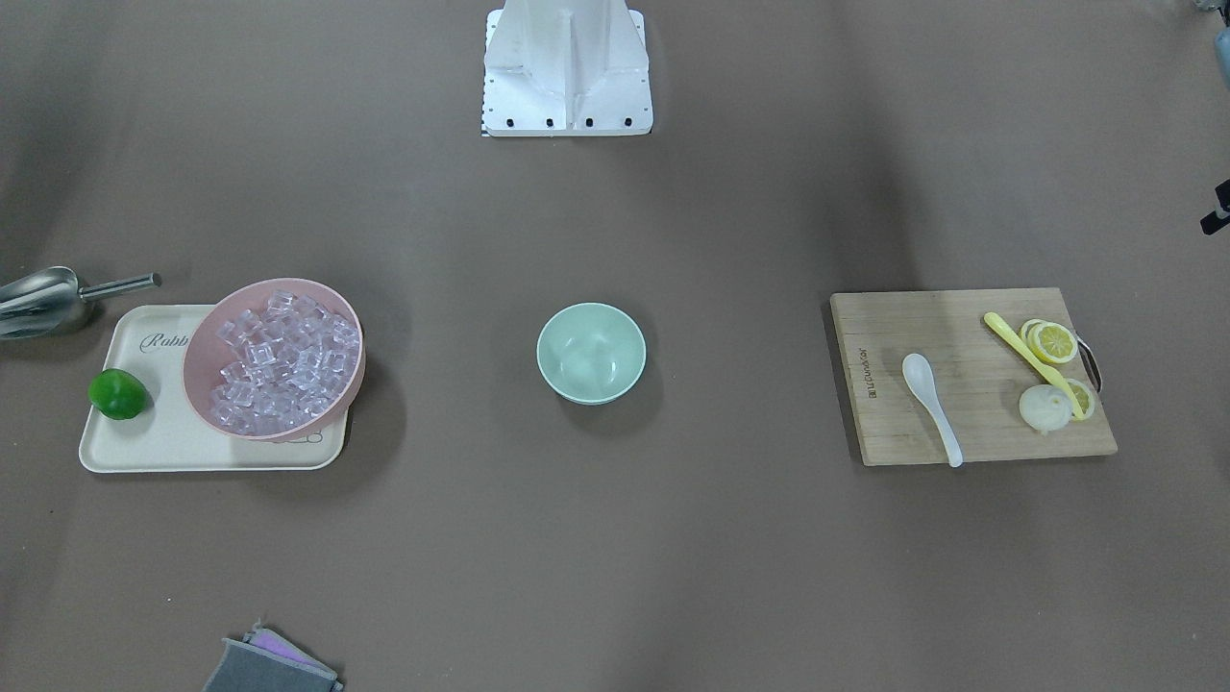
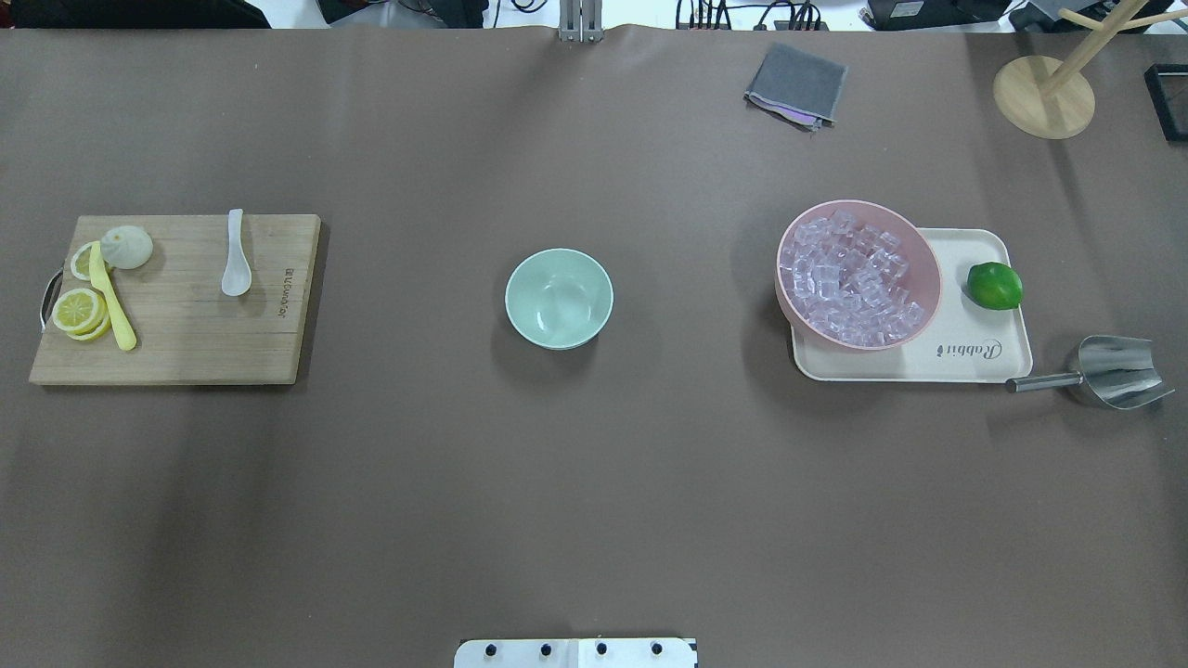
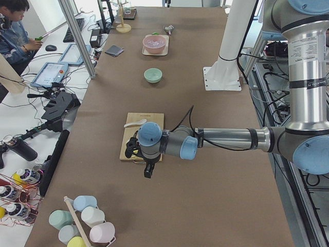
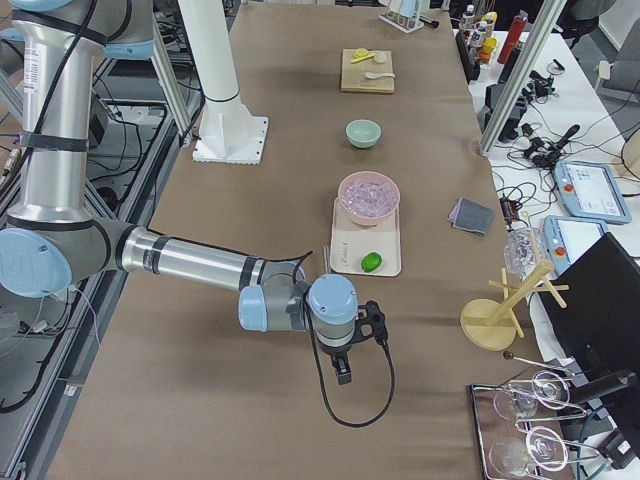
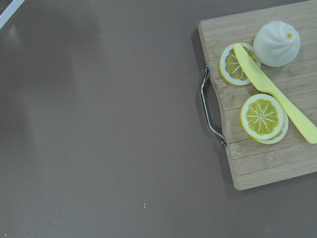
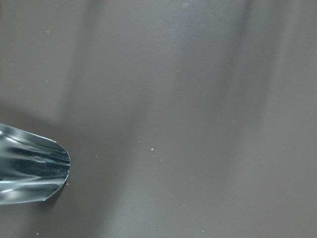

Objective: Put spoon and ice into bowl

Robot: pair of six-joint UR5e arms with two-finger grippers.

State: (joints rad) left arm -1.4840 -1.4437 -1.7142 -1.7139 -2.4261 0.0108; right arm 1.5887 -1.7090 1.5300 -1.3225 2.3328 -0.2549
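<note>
The white spoon lies on the wooden cutting board, scoop toward the robot. The mint-green bowl stands mid-table with nothing in it. Several clear ice cubes fill a pink bowl on a cream tray. My left gripper shows only in the exterior left view, above the table just off the board's handle end; it is open. My right gripper shows only in the exterior right view, beyond the tray's end; it is open too.
On the board lie a yellow utensil, lemon slices and a white bun-shaped piece. A metal scoop lies beside the tray, a lime on it. A grey cloth and a wooden stand sit at the far edge.
</note>
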